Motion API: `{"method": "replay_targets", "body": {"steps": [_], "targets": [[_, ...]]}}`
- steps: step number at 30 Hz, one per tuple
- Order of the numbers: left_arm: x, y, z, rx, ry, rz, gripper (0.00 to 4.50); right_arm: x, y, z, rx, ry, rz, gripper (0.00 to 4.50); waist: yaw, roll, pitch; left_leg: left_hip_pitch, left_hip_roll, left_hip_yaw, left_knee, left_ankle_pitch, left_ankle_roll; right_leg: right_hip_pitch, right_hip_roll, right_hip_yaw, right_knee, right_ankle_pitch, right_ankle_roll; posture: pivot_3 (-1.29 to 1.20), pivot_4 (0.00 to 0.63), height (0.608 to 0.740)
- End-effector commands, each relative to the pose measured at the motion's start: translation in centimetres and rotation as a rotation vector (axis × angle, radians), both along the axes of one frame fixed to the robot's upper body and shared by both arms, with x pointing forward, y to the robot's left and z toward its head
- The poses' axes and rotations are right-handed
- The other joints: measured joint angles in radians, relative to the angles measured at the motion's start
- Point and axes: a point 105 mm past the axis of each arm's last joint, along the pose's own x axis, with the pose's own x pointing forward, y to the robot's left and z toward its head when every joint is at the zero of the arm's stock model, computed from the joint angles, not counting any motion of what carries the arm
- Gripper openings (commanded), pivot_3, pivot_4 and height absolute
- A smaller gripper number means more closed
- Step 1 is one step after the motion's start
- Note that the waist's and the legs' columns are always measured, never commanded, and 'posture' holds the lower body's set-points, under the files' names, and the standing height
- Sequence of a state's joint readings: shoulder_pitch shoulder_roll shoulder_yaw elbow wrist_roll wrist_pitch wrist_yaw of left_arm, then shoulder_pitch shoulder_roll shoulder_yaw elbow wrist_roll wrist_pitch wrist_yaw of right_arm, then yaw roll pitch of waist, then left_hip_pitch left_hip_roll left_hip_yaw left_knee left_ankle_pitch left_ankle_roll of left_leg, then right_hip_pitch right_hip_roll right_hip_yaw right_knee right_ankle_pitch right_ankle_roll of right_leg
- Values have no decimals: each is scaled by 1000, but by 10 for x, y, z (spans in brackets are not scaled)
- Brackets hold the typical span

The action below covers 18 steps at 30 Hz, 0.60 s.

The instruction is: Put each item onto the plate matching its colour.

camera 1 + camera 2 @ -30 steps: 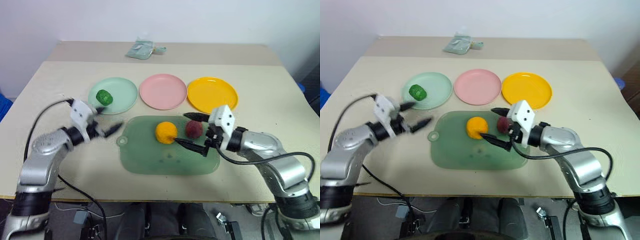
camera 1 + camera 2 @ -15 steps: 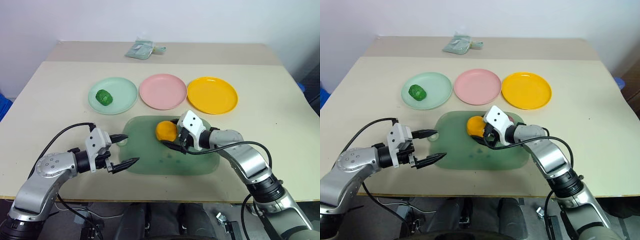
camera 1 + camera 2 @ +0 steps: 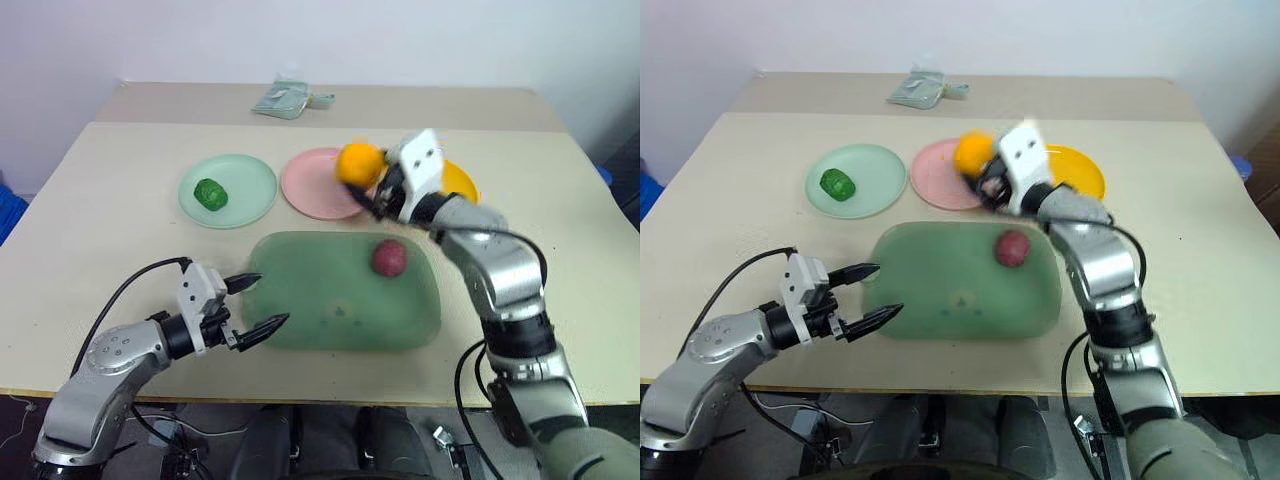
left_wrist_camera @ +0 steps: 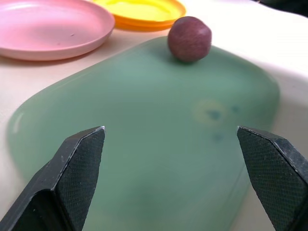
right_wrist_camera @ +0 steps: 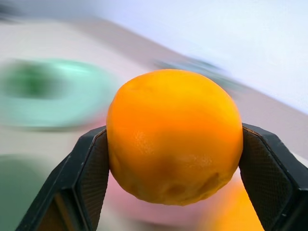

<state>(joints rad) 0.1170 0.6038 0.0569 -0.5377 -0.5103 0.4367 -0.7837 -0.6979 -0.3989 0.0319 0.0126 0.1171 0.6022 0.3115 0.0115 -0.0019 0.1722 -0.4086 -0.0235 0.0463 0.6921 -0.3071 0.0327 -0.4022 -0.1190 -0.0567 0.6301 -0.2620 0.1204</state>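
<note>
Left eye view: right gripper (image 3: 372,192) upper centre, clenched on smooth orange ball (image 3: 360,162), lifted over edge of round pink plastic plate (image 3: 312,183); round yellow-orange plate (image 3: 462,178) behind wrist. Bumpy dark green lump (image 3: 208,193) on round mint green plate (image 3: 240,180), upper left. Dark red-purple ball (image 3: 389,257) on translucent green mat (image 3: 330,300), centre. Left gripper (image 3: 256,304) lower left, fingers spread, empty

Left wrist view: purple ball top centre on mat, pink and yellow-orange plates behind

Right wrist view: orange ball between both fingers (image 5: 86,178)

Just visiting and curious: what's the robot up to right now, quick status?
Right gripper shut on orange ball, lifted above pink plate. Left gripper open, empty. Red-purple ball waits on green mat. Nothing blocking.
</note>
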Motion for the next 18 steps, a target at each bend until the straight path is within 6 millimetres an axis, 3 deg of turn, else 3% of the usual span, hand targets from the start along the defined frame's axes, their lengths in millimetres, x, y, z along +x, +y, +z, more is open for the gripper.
{"method": "replay_targets", "body": {"steps": [1, 5, 7, 10, 14, 18], "targets": [[-2, -9, 9, -7, -48, -19, 4500, 18, -37, -21, -26, 64, -150, 3228, -6, 0, 0, 0, 0, 1, -1, 0, 0, 2, 0, 0, 0, 0, 0, 0, 150, 740], [-2, -15, 9, -2, -57, -30, 4500, 29, -45, -34, -28, 94, -162, 3228, -32, 2, 1, 0, 0, 3, -5, 2, -1, 0, 1, 1, 0, 0, 0, 0, 150, 740], [-2, -18, 9, 0, -61, -34, 4500, 31, -47, -35, -6, 91, -152, 4281, -35, 3, 1, 0, 1, 6, -7, 2, -2, -1, 1, 2, 0, 0, 0, 0, 150, 740], [-1, -19, 9, 2, -64, -32, 4500, 24, -42, -16, 17, -7, -73, 4445, -31, 3, 1, 0, 2, 6, -7, 2, -2, -2, 2, 1, 0, 0, 0, 0, 150, 740], [-1, -18, 9, 2, -60, -30, 4500, -3, -28, 1, 45, -79, 137, 4445, -21, 3, 1, 0, 2, 6, -7, 2, -2, -1, 2, 1, 0, 0, 0, 0, 150, 740], [1, -18, 9, 4, -56, -44, 4500, -64, -4, -15, 10, 32, 509, 4445, -9, 3, 1, 0, 2, 4, -7, 2, -1, 0, 1, 1, -1, 0, 0, 0, 150, 740]]}}
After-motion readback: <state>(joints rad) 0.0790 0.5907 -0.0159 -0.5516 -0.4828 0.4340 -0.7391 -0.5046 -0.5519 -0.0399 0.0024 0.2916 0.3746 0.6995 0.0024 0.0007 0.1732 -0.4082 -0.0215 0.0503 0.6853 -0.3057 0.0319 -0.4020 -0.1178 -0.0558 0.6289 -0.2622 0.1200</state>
